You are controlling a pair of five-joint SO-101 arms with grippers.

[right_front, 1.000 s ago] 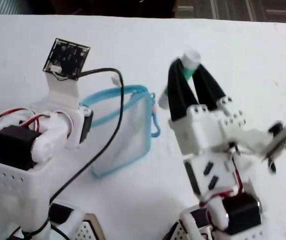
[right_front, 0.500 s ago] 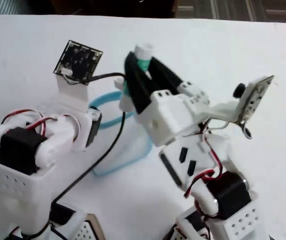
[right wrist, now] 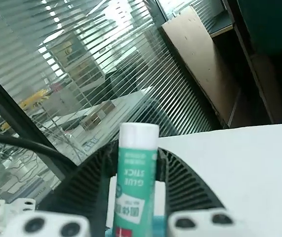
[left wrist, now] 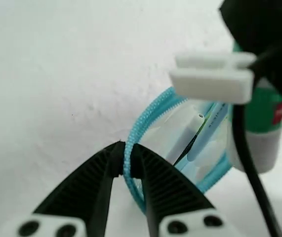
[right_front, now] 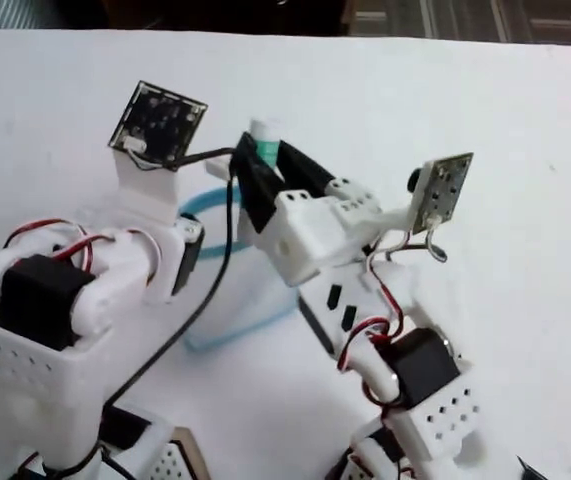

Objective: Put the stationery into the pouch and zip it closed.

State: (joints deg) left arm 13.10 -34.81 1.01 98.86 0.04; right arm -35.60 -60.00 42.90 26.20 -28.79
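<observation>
Your left gripper (left wrist: 126, 165) is clamped on the blue zipper edge of the pouch (right_front: 255, 300), holding its mouth open. Pens (left wrist: 207, 131) already lie inside. To the right, your right gripper (right_front: 270, 165) is closed on the glue stick (right_front: 264, 135), held upright above the pouch mouth. The step in hand appears to be insertion. Next, tilt the stick toward the opening, lower it in, then release.

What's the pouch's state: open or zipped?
Open: left gripper pinches the blue rim of the pouch, its mouth gapes, pens lie inside.
</observation>
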